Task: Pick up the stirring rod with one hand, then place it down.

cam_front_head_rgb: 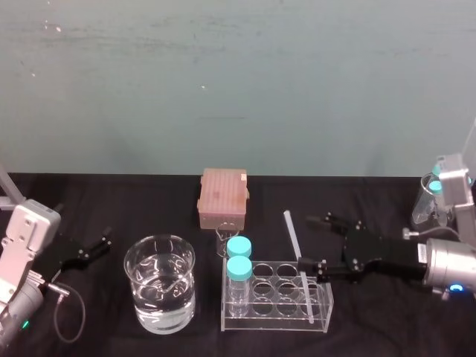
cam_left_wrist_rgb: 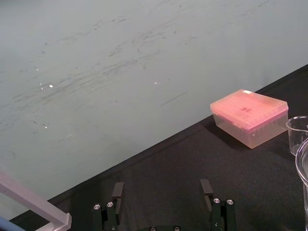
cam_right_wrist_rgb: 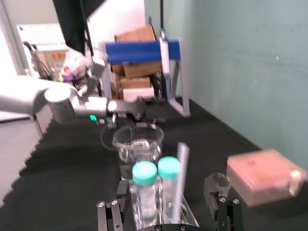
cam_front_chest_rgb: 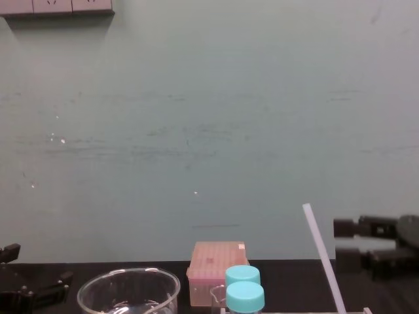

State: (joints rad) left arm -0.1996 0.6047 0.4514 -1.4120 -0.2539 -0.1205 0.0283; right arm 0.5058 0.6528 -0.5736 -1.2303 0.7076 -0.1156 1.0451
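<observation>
Right gripper (cam_front_head_rgb: 306,242) splayed, seemingly beside rod (cam_front_head_rgb: 291,234)

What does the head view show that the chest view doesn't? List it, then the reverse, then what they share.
Head view, not chest: the stirring rod with its lower end standing in the clear rack, and a flask at the far right. Chest view, not head: wall sockets at the top left. Shared: the leaning stirring rod, the open right gripper close to it, the left gripper parked at left, two blue-capped bottles, the beaker, the pink box.
</observation>
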